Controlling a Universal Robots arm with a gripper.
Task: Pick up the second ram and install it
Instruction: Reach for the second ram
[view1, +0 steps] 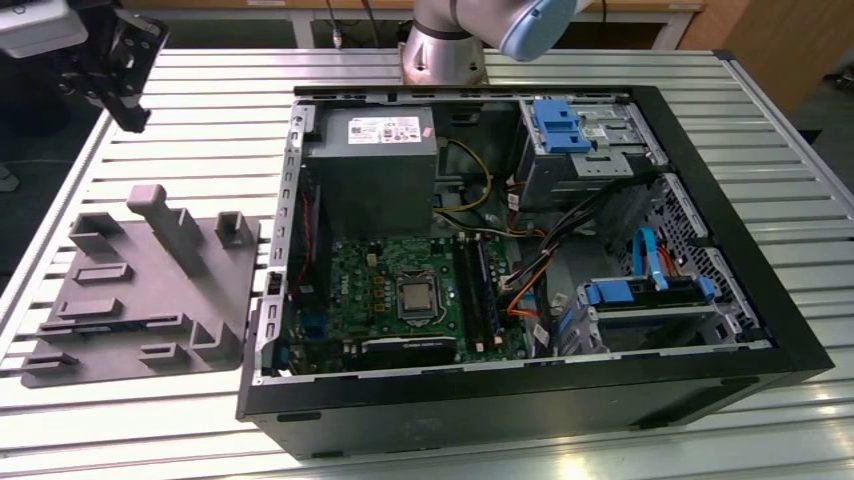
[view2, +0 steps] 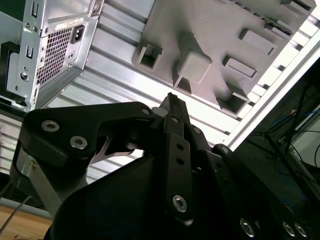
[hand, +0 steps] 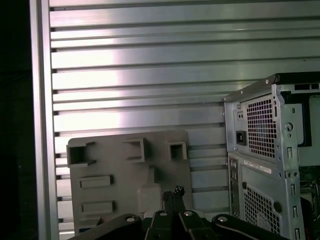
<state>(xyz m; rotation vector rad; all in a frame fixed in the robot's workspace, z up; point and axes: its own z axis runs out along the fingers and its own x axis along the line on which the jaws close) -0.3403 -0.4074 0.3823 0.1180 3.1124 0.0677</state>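
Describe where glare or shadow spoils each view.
Exterior view: lamp reflections glare on the ribbed aluminium table near the black open computer case. First wrist view: bright bands wash out the table. Second wrist view: the black gripper is dark against it.

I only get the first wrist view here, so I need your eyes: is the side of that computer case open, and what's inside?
Observer: Yes. In the exterior view the black computer tower case lies on its side with the panel off, and a green motherboard faces up.
Operator: Where's the pincer relative to the case?
Observer: The black pincer hangs at the exterior view's far left, past the end of the grey moulded plastic tray and well apart from the case.
Operator: Can you see memory slots?
Observer: Yes. Dark long slots run beside the processor socket, on its side towards the exterior view's right.
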